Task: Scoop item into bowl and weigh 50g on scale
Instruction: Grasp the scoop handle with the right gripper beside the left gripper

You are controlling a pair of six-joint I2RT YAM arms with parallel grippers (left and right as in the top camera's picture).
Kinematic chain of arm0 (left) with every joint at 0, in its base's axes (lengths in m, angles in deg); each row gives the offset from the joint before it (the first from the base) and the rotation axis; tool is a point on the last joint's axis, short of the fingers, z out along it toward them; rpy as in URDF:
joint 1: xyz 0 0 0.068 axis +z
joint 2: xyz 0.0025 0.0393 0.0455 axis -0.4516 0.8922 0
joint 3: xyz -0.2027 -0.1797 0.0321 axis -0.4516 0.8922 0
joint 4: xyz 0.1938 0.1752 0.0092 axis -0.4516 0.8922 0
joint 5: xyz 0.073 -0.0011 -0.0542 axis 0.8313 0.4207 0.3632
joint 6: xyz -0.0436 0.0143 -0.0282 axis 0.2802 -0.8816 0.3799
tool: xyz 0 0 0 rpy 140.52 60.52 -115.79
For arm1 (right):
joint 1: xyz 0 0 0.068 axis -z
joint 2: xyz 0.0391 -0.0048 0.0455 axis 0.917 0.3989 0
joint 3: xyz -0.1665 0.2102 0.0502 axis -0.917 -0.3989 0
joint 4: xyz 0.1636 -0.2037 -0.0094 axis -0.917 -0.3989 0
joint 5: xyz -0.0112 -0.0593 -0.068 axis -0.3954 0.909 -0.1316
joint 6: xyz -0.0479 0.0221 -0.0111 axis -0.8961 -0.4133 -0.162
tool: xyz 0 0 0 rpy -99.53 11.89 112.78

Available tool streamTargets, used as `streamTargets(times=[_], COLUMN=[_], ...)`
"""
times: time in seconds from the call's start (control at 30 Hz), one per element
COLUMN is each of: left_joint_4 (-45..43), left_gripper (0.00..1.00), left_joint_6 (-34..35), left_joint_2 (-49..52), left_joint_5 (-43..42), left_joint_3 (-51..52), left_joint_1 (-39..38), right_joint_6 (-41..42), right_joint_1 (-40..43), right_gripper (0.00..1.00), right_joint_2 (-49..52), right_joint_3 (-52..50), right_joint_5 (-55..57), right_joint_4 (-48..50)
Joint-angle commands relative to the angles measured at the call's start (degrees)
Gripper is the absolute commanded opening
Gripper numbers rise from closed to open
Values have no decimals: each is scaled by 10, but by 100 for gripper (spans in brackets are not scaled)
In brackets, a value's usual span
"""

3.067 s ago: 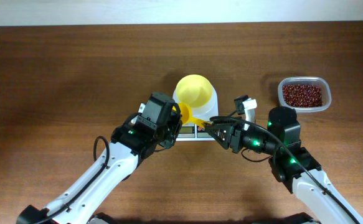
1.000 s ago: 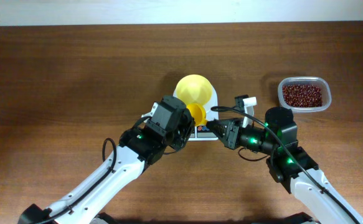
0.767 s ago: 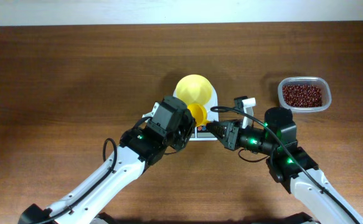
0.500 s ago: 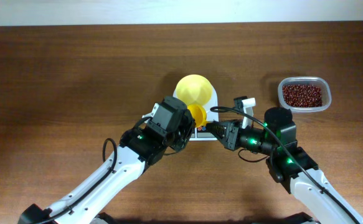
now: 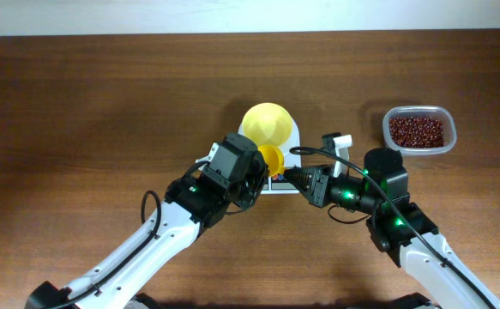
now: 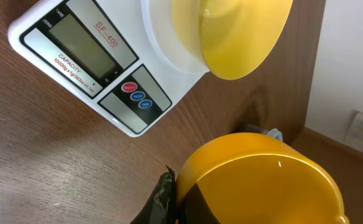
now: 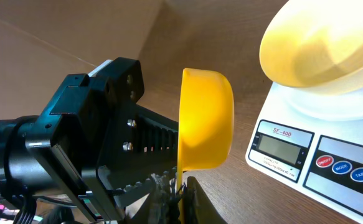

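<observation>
The small white digital kitchen scale (image 6: 88,50) reads "SF-400" and "CAPACITY 10000g"; its buttons say ON/OFF, MODE and TARE, and its grey display is blank. On it sits the small round pale-yellow plastic bowl (image 6: 231,31), its inside bare plastic. The small dark red-brown beans (image 5: 417,130) fill the clear rounded-rectangular plastic tub (image 5: 451,130), well apart to the right. The right gripper (image 7: 182,193) is clamped on the bright yellow handled scoop (image 7: 206,121) beside the scale. The left gripper (image 5: 256,170) grips the scoop too. Nothing has shifted since half a second ago.
</observation>
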Motion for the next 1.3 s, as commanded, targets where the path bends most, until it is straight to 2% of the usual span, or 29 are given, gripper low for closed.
streamTargets(times=[0.0,0.6,0.7,0.87,1.07,1.1,1.17,1.27], left_joint_4=[8,8,8,12,12,12,12,12], left_gripper=[0,0,0,0,14,25,38,45], left_joint_6=[-12,-12,-12,-12,-12,-12,-12,-12], left_joint_2=[1,1,1,1,1,1,1,1], left_joint_5=[-6,-6,-6,-6,-5,-5,-5,-6], left_joint_3=[-8,-8,-8,-8,-8,-8,-8,-8], left_joint_1=[-6,-6,-6,-6,-6,-6,-6,-6], right_joint_6=[3,9,9,9,9,9,9,9], right_joint_1=[-7,-7,-7,-7,-7,-7,-7,-7], right_gripper=[11,9,4,4,4,4,4,4], right_joint_2=[1,1,1,1,1,1,1,1], right_joint_3=[10,10,10,10,10,10,10,10], right_joint_5=[20,16,16,18,22,22,22,22], right_joint_4=[4,-2,-2,-2,0,0,0,0])
